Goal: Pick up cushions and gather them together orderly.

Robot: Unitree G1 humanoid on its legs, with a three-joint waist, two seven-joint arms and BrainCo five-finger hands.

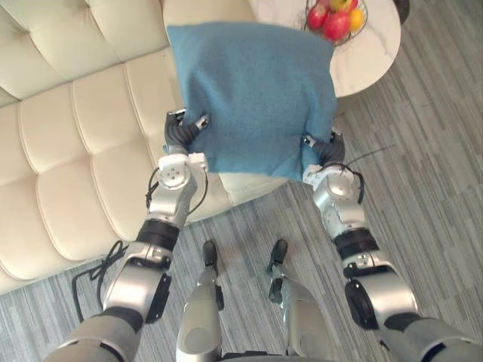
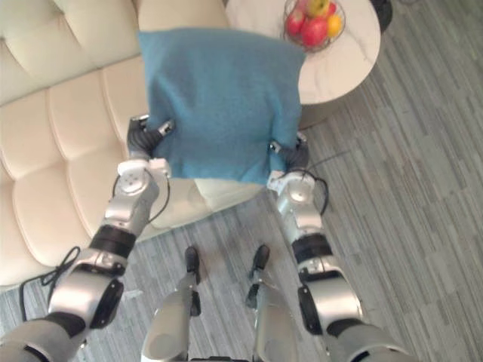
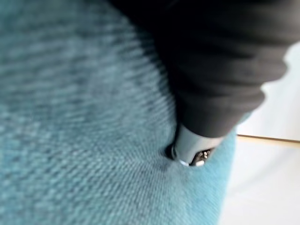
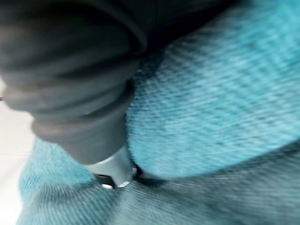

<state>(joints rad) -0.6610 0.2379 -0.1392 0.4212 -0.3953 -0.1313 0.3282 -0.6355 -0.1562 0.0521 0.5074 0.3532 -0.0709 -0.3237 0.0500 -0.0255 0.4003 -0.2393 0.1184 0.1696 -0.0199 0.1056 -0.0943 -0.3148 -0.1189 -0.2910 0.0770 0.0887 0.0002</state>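
A large blue cushion (image 1: 253, 98) hangs in the air over the sofa's front edge, held up between both hands. My left hand (image 1: 179, 134) grips its lower left corner and my right hand (image 1: 326, 147) its lower right corner. In the left wrist view a silver thumb (image 3: 190, 147) digs into the blue cloth (image 3: 84, 117) just past the dark cover. The right wrist view shows the same pinch, with the thumb (image 4: 115, 171) sunk in a fold of the cushion (image 4: 211, 93). The fingers behind the cushion are hidden.
A cream tufted sofa (image 1: 68, 151) spans the left and back. A round white marble table (image 1: 377, 45) stands at the back right with a wire fruit basket (image 1: 337, 19) of apples on it. Grey plank floor (image 1: 423, 173) lies to the right.
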